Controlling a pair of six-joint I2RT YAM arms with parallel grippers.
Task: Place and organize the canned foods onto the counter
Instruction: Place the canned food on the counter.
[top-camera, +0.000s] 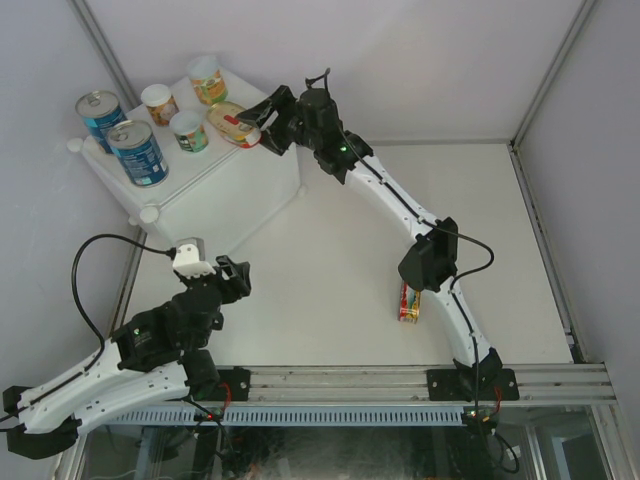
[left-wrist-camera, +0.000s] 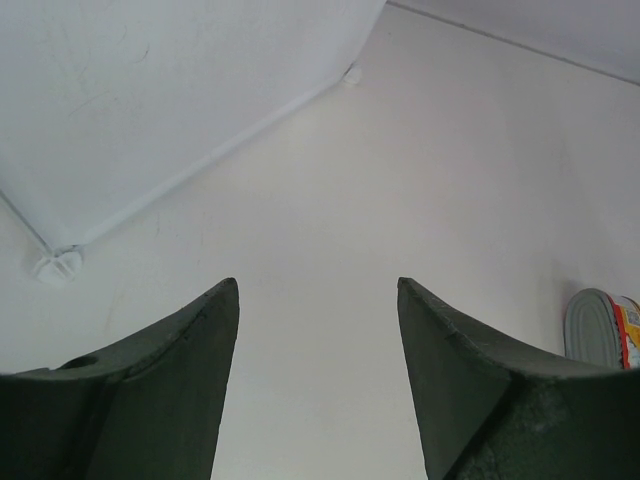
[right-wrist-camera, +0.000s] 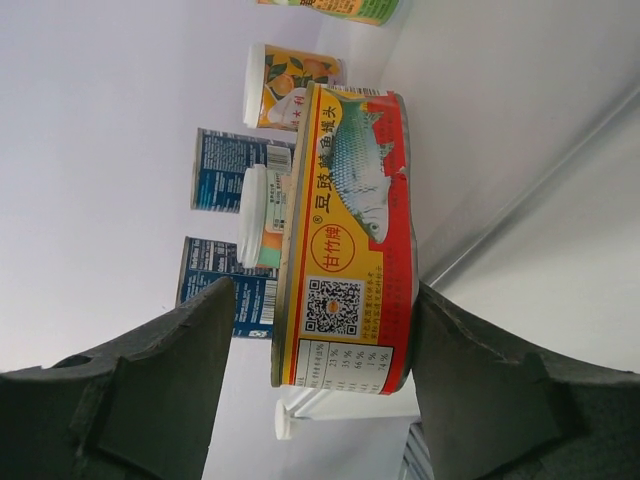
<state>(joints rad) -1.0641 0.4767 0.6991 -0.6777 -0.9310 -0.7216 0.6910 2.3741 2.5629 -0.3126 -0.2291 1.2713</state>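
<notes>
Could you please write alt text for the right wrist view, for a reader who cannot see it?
A flat oval red-and-yellow fish tin sits between the dark fingers of the right gripper, with a gap on one side. Behind it stand two blue-labelled cans and small round cans, all seen sideways.

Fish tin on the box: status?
Right gripper open astride fish tin, resting on box. Left gripper open, empty. Second tin on table, nothing blocking.
</notes>
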